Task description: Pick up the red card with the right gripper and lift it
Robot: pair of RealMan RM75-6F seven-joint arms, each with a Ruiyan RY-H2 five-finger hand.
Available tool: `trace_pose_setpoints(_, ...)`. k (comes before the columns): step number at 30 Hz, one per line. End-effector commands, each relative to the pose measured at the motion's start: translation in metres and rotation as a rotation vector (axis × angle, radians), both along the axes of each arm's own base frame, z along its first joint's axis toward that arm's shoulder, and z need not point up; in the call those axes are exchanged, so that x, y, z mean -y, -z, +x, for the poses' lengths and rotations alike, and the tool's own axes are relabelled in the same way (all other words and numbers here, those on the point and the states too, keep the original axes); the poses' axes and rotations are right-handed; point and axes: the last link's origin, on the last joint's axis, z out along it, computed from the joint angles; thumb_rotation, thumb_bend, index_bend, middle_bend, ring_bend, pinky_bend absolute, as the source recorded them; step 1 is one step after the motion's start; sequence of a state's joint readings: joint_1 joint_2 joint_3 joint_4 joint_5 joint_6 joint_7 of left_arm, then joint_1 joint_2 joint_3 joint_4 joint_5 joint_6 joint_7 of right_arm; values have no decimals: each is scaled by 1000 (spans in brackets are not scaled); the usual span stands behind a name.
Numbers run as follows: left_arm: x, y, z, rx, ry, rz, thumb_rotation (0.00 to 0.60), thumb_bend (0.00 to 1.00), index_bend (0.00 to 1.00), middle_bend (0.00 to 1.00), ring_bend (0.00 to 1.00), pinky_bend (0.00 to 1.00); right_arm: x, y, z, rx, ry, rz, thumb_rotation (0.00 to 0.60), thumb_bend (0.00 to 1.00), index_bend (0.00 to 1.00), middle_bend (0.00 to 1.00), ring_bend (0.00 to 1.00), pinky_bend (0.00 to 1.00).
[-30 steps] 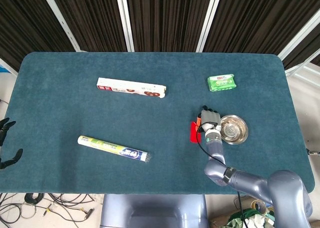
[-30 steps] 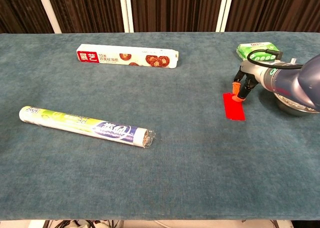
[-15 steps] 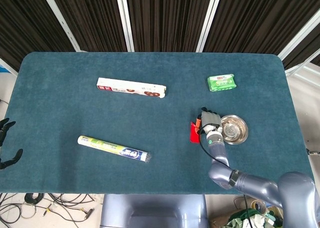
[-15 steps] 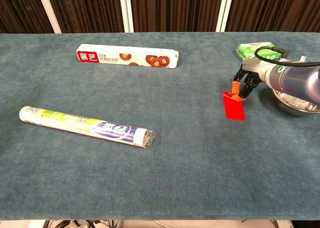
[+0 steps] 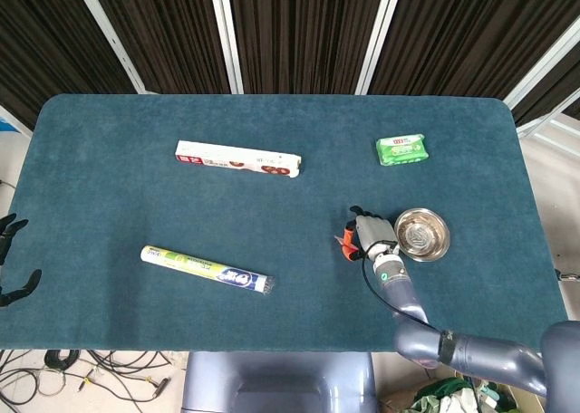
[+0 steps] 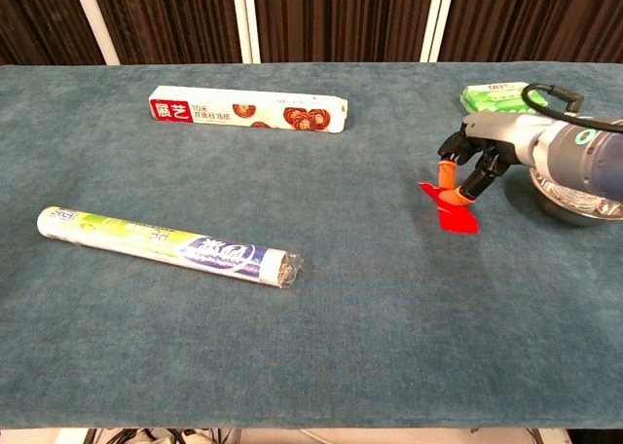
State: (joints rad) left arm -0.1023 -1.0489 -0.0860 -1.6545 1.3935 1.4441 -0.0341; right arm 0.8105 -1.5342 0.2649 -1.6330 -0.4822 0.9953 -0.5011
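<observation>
The red card [image 6: 452,210] is on the right side of the table, tilted, with its far end raised off the blue cloth. My right hand [image 6: 477,158] pinches that far end with orange-tipped fingers [image 6: 446,174]. In the head view the right hand [image 5: 372,235] covers most of the red card [image 5: 347,244], so only a sliver shows at its left. Whether the card's near edge still touches the cloth I cannot tell. My left hand [image 5: 11,259] hangs off the table's left edge, fingers apart, holding nothing.
A steel bowl [image 5: 425,235] stands just right of the right hand. A green wipes pack [image 5: 401,148] lies behind it. A long white box [image 5: 237,159] lies at the back left, and a wrapped roll [image 5: 206,269] at the front left.
The right hand has closed on the card's far end and raised it, shifting slightly left. The card went from flat on the cloth to tilted. The left hand has not moved.
</observation>
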Motion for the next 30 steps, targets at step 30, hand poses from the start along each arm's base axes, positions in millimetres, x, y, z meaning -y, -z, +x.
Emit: trace_pose_setpoints(30,-1,1,0,3,-1,9,600,323,145,61,47,38,-6,-174,93,684,-69,85,600,510,711,93,150,141)
